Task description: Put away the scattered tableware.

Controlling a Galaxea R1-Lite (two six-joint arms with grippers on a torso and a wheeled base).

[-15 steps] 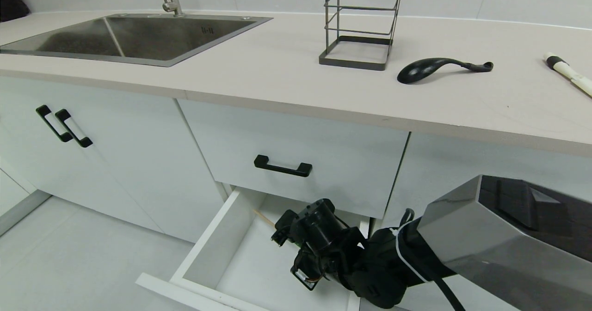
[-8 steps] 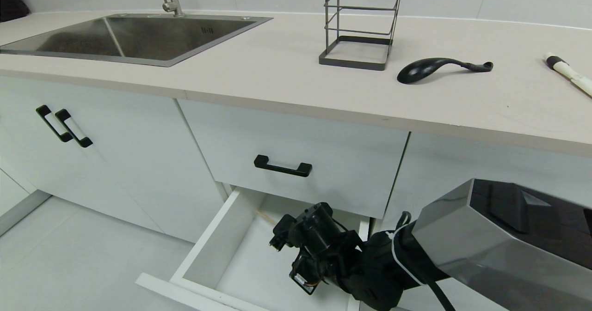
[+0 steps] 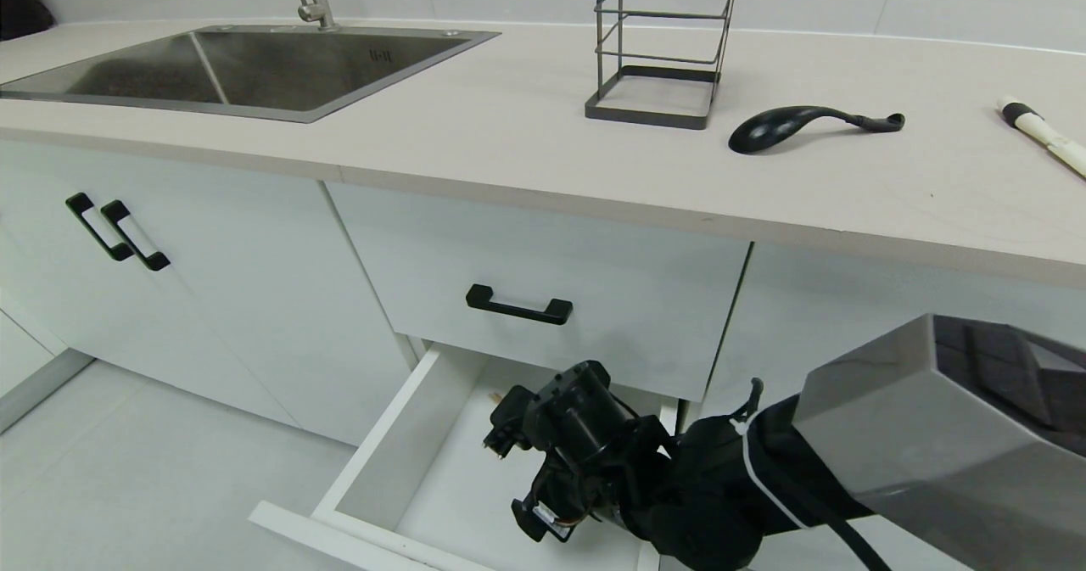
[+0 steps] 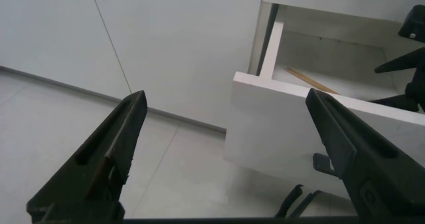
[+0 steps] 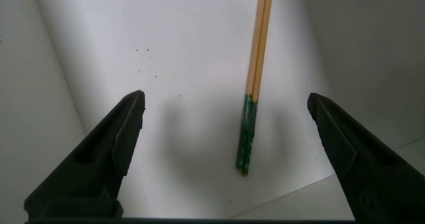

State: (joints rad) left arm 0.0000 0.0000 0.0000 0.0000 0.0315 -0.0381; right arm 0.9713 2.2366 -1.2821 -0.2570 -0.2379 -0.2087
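Wooden chopsticks lie flat toward the open drawer's back edge, stowed it seems, so the right gripper hovers above, spread wide and empty

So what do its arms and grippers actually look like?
The right arm has an angular silver-grey shell with a glossy dark panel, then a black wrist with white and black cables running along it. The left gripper and right gripper each have two dark, tapered, wedge-shaped fingers.
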